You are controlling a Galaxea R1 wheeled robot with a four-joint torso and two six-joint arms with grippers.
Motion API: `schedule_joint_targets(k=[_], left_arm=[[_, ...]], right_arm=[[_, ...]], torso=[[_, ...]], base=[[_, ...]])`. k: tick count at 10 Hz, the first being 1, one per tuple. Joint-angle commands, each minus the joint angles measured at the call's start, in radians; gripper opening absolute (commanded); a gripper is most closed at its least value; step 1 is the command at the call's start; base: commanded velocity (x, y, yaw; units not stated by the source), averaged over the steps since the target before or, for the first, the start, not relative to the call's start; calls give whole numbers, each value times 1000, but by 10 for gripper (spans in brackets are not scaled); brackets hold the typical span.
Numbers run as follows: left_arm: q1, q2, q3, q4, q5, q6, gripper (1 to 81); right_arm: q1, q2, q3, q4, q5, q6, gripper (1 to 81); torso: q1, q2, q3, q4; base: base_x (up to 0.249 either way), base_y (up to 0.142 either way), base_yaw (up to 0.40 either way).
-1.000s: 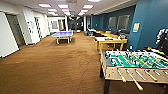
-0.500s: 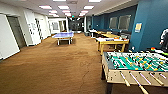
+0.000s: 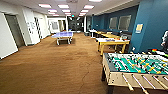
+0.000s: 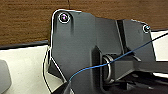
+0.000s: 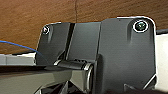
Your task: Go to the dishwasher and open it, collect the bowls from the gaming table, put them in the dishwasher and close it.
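Observation:
The gaming table (image 3: 113, 42), white-topped with yellow legs, stands by the blue wall at mid right, well ahead of me. Small dark things lie on its top; I cannot tell whether they are the bowls. The dishwasher is out of view. In both wrist views brown carpet passes behind my own dark plates.
A green-field foosball table (image 3: 136, 68) with rods stands close at the front right. A blue ping-pong table (image 3: 62, 35) sits farther down the room. Brown carpet (image 3: 50, 67) stretches ahead, white walls and doors (image 3: 15, 32) run along the left, and part of a person (image 3: 165, 41) shows at the right edge.
The whole view has shifted slightly as I roll forward; the foosball table sits a little nearer and lower in the picture. Nothing in the room has moved.

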Motion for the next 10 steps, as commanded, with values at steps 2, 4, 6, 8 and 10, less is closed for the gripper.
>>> schedule_joint_targets(k=[2, 4, 6, 8, 10], left_arm=[[-36, -20, 0, -8, 56, 1, 811], [-36, -18, 0, -8, 56, 1, 811], [-36, -18, 0, -8, 56, 1, 811], [-36, -18, 0, -8, 53, 1, 811], [-36, -15, -1, -8, 51, 1, 811]], right_arm=[[48, 6, 10, -10, -40, -4, 811], [48, 6, 10, -12, -40, -4, 811], [48, 6, 10, -12, -40, -4, 811], [48, 6, 10, -10, -40, -4, 811], [48, 7, 10, -12, -40, -4, 811]], torso=[[-1, 0, 0, 0], [-2, 0, 0, 0], [-2, -1, 0, 0], [-1, 0, 0, 0], [-2, 0, 0, 0]], base=[[107, 0, 0], [97, 0, 0], [95, 0, 0], [95, 0, 0], [95, 0, 0]])
